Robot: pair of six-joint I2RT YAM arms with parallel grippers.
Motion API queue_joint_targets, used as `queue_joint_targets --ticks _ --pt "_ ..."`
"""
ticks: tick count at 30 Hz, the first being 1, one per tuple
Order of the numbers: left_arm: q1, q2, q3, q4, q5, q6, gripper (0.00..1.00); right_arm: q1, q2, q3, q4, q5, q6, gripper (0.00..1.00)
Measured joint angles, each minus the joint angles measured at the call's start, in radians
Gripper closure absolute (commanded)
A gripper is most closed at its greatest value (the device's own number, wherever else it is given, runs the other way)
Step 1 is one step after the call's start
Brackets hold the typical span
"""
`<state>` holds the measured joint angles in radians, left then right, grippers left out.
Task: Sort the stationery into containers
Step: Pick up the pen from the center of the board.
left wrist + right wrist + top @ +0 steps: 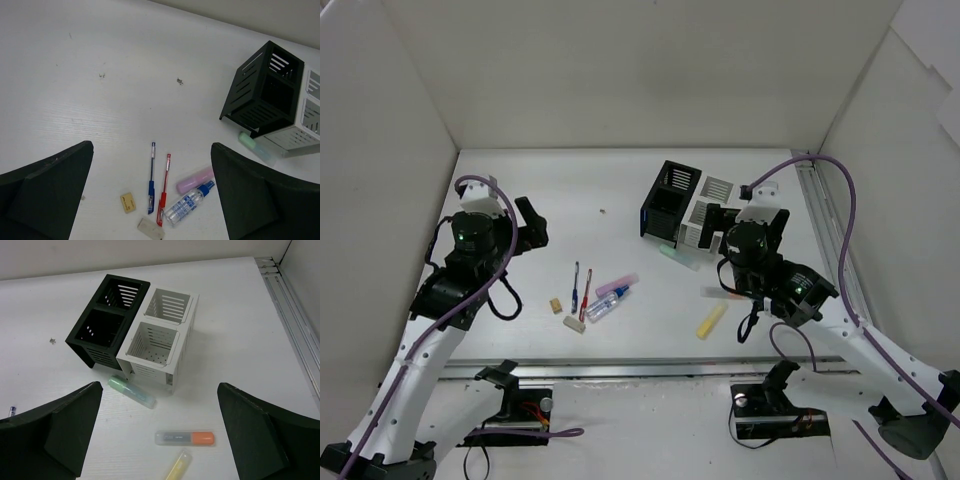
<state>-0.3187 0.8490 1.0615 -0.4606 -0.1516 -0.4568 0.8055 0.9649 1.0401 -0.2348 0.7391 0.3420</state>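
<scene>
Top external view: on the table (570, 190), upper right of centre, the black container (670, 195) and white container (705, 215) touch side by side. The left gripper (151, 149) and right gripper (159, 390) both gape wide, holding nothing. The yellow stick (179, 466) lies at the right wrist frame's bottom centre. Low centre in the left wrist frame lie the pink marker (195, 180), clear tube (189, 204), blue pen (151, 180), red pen (163, 192), white eraser (151, 229) and beige eraser (128, 202).
</scene>
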Motion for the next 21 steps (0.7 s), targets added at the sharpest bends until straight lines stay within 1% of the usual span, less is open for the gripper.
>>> queue_joint_targets --ticks 4,11,17,21 --pt "0.000 -0.012 -0.020 -0.005 0.021 -0.005 0.00 0.000 0.000 -0.002 0.001 -0.036 -0.014 0.02" --pt "0.000 -0.055 -0.156 0.003 0.092 -0.006 0.00 0.000 0.043 -0.027 0.000 -0.143 -0.075 0.02" --pt "0.000 -0.065 -0.224 0.011 0.156 -0.001 0.00 -0.002 0.129 -0.039 0.008 -0.346 -0.174 0.02" --pt "0.000 -0.066 -0.267 0.023 0.208 -0.001 0.00 -0.008 0.257 -0.037 0.023 -0.488 -0.248 0.02"
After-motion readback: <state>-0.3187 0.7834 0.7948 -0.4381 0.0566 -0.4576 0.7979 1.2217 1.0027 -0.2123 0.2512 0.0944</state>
